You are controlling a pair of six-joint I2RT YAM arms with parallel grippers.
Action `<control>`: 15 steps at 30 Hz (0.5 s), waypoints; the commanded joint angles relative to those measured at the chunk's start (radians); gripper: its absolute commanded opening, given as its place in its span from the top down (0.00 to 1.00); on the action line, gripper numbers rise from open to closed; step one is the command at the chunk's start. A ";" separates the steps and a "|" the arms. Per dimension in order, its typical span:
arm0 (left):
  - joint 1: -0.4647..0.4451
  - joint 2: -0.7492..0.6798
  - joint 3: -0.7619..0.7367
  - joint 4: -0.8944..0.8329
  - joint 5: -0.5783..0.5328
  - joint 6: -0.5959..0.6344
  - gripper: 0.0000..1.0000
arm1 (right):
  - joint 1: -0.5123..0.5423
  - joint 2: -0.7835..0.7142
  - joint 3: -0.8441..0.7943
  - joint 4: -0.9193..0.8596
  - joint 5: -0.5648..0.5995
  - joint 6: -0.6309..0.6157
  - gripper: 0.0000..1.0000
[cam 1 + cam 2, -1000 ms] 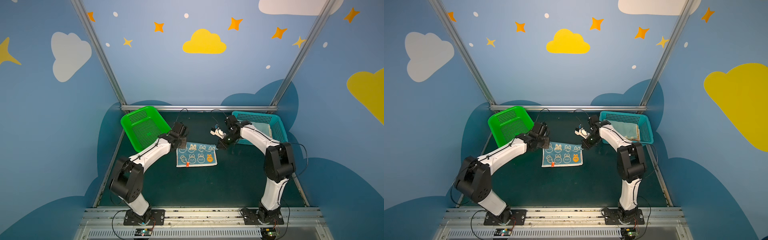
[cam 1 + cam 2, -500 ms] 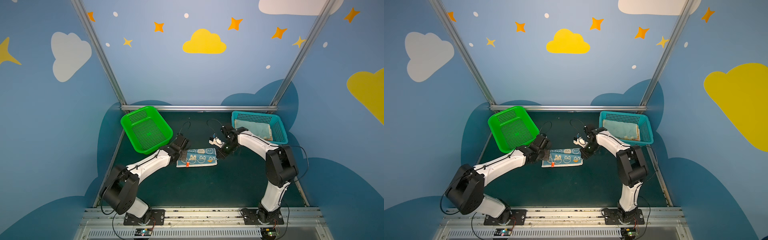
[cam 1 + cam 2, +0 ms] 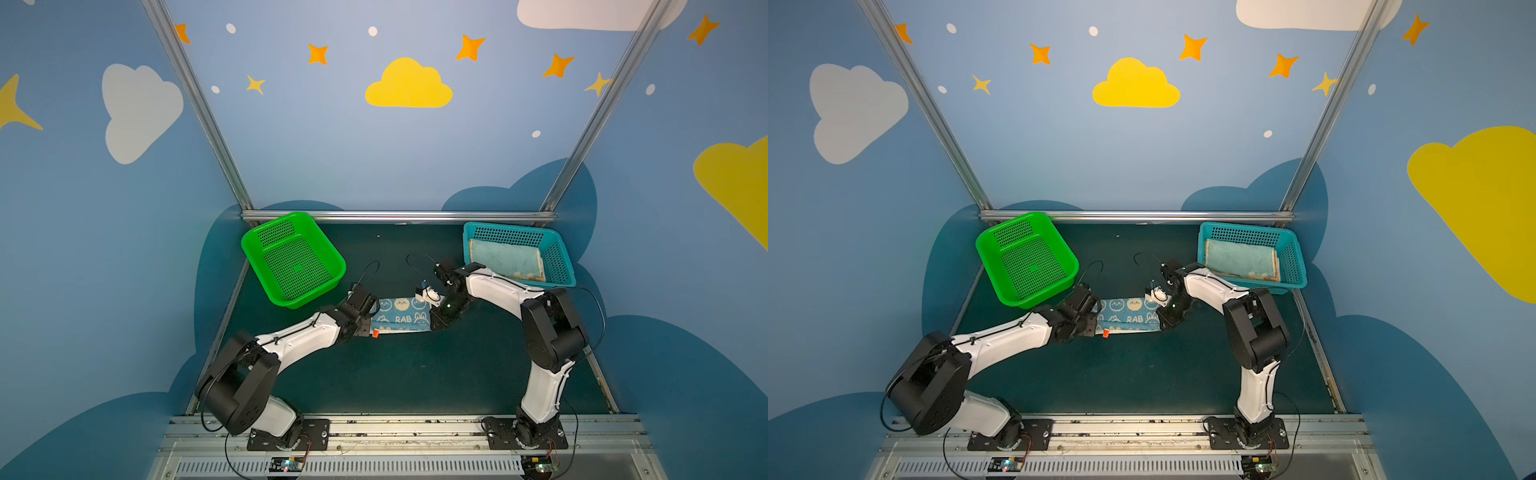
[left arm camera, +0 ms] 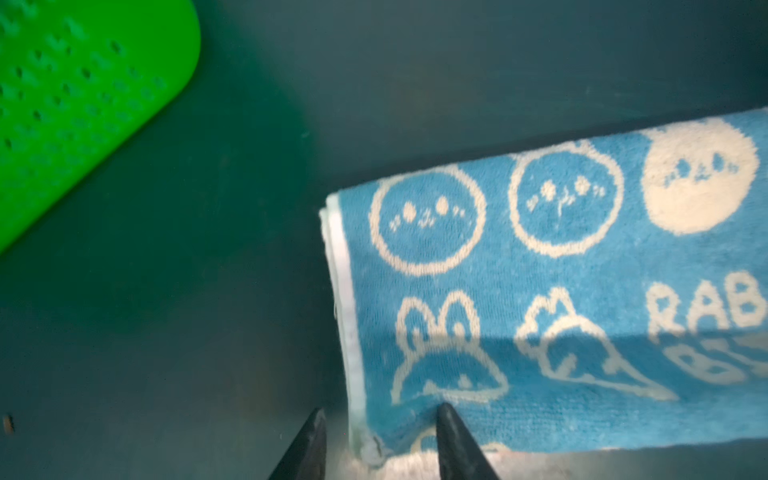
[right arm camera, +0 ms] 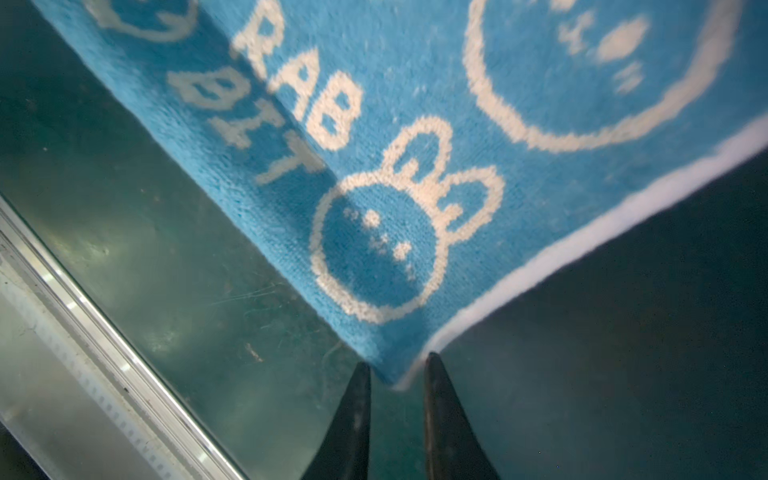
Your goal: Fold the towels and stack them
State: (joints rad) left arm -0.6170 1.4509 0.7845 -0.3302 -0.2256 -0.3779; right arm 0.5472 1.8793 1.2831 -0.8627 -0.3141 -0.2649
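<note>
Spanning the cell floor, a dark green table carries a green basket at back left and a teal basket at back right. The teal basket holds a folded pale towel. Mid-table, between both arms, a blue towel lies folded flat, rabbit print and "RAB" lettering up.

The left gripper has its jaws partly apart, straddling the towel's left-end corner, with nothing pinched. The right gripper shows a narrow gap, with the opposite corner just at its tips, unclamped.
</note>
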 commanded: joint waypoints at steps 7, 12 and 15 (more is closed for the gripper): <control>-0.011 -0.184 -0.050 -0.009 -0.050 -0.073 0.38 | -0.014 -0.196 -0.087 0.058 0.074 0.186 0.75; -0.012 -0.144 -0.003 0.007 -0.019 -0.069 0.35 | -0.054 -0.211 -0.071 0.146 0.008 0.403 0.68; -0.011 -0.079 0.019 0.035 0.010 -0.082 0.38 | -0.063 -0.203 -0.084 0.208 -0.054 0.464 0.67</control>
State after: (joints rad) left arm -0.6270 1.3281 0.7761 -0.3168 -0.2379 -0.4419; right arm 0.4919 1.6707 1.1999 -0.7277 -0.3019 0.0753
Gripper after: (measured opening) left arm 0.633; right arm 0.329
